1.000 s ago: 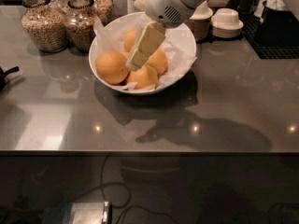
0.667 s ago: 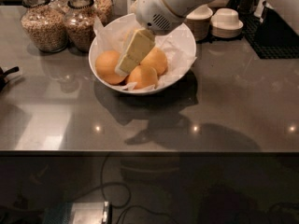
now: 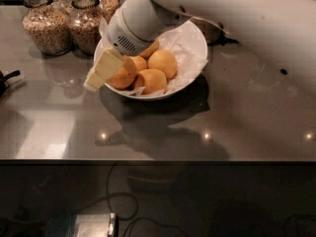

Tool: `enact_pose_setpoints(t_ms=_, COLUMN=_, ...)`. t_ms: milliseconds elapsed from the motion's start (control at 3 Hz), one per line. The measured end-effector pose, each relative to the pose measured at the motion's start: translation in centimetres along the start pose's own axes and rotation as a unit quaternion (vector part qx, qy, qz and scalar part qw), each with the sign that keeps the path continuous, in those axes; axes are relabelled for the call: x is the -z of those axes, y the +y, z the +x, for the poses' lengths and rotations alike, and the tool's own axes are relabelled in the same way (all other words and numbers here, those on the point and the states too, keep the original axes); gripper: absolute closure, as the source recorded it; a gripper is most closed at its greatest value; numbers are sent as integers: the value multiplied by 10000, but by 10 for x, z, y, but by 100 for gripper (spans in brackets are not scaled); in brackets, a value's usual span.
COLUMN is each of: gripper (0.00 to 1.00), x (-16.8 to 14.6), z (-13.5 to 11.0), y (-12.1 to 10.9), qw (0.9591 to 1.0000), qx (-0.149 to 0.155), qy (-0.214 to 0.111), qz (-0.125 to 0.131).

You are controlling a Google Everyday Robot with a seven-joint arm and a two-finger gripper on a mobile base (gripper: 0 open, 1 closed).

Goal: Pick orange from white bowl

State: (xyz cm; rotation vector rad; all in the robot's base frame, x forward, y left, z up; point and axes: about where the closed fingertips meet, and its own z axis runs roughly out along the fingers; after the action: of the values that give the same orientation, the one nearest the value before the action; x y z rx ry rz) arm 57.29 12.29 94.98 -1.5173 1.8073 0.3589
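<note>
The gripper [image 3: 101,72] hangs over the bowl's [image 3: 191,79] left rim with its tip just outside it, close beside the orange [image 3: 123,77]. That orange lies at the bowl's left side, against the other oranges [image 3: 162,63]; whether the jaws are wide or narrow cannot be told. To pick well, the jaws should probably straddle that one fruit alone, inside the rim and clear of the paper [image 3: 185,38] and its neighbours, close gently on the round skin, then lift straight up out of the bowl.
</note>
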Motion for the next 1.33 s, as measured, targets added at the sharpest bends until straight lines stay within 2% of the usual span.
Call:
enact_pose_setpoints(t_ms=333, gripper=0, x=-21, z=4, y=1, qw=9992, qx=-400, qy=-28, qz=24)
enact_pose_setpoints(t_ms=1000, gripper=0, x=-46, z=31, y=3, qw=9917, qx=-1278, qy=12, qz=112)
enact_pose_setpoints(t_ms=1333, gripper=0, x=-52, z=39, y=3, qw=9881, qx=-1539, qy=-41, qz=62)
